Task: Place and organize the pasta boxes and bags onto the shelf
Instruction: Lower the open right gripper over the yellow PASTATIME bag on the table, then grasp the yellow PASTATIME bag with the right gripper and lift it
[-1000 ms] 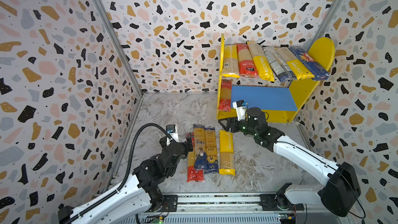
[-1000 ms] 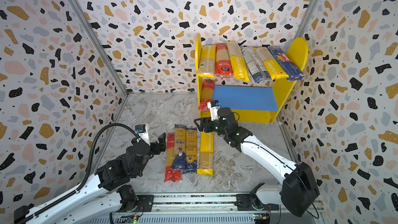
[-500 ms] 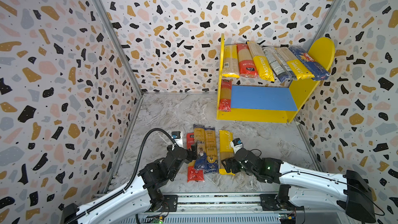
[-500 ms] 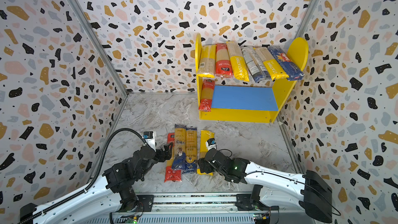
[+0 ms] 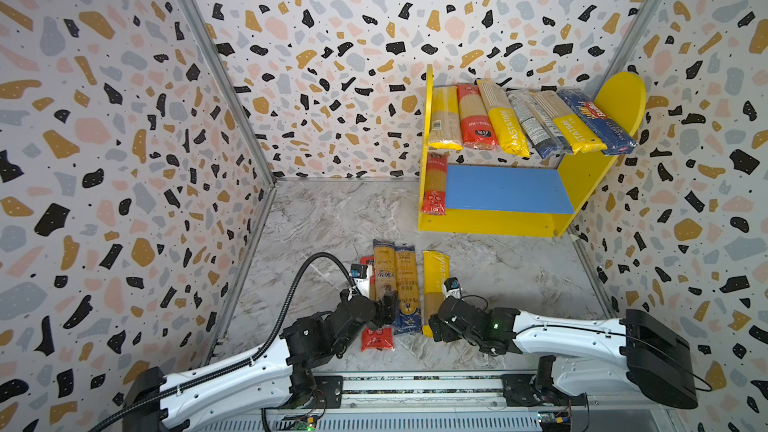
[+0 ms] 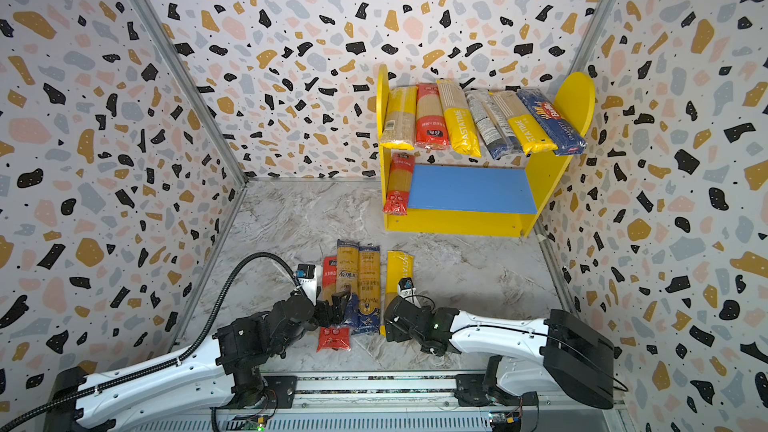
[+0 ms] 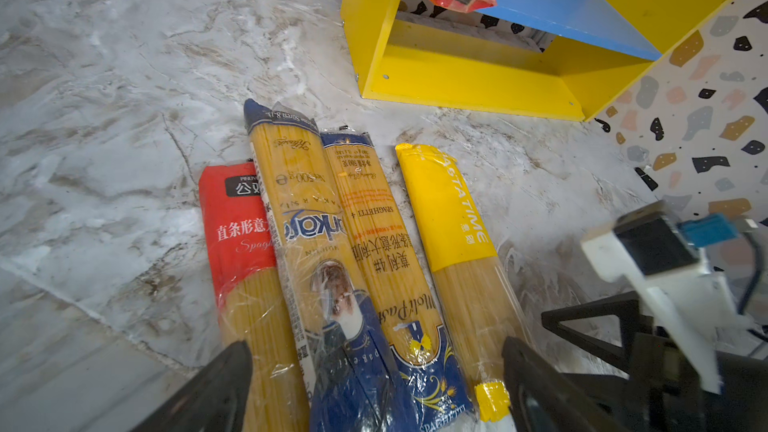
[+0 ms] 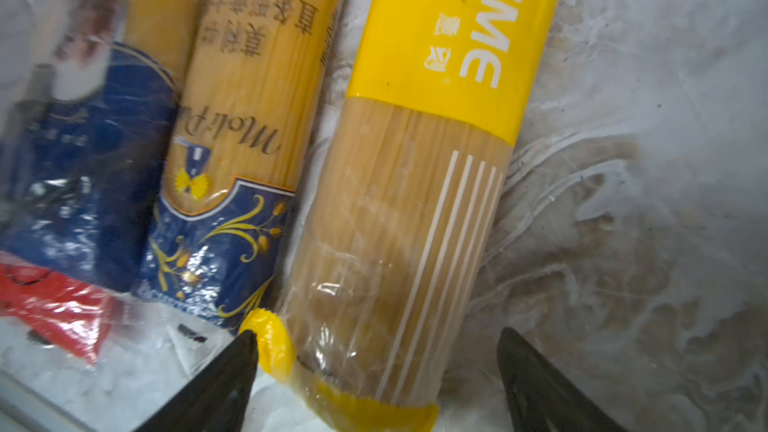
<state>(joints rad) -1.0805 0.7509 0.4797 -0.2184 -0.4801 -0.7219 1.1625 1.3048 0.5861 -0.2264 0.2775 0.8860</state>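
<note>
Four pasta packs lie side by side on the marble floor: a red one (image 5: 376, 338), two with blue ends (image 5: 405, 280), and a yellow PASTATIME pack (image 5: 435, 276). My right gripper (image 8: 378, 384) is open, its jaws straddling the near end of the yellow pack (image 8: 436, 35) without closing on it. Over the near ends of the blue packs (image 7: 365, 367), my left gripper (image 7: 374, 392) is open and holds nothing. The shelf (image 5: 619, 97) stands at the back right. Several packs lie across its upper board, and one red pack (image 5: 434, 184) lies at the left of the blue board (image 5: 503, 191).
Patterned walls close in the floor on three sides. A metal rail (image 5: 415, 384) runs along the near edge, carrying both arm bases. The left arm's black cable (image 5: 299, 280) loops above the floor beside the packs. The right arm's wrist (image 7: 665, 268) shows beside the yellow pack.
The right arm has drawn back from the shelf front to the near end of the yellow pack, and its jaws have widened. The left gripper has shifted slightly nearer the packs.
</note>
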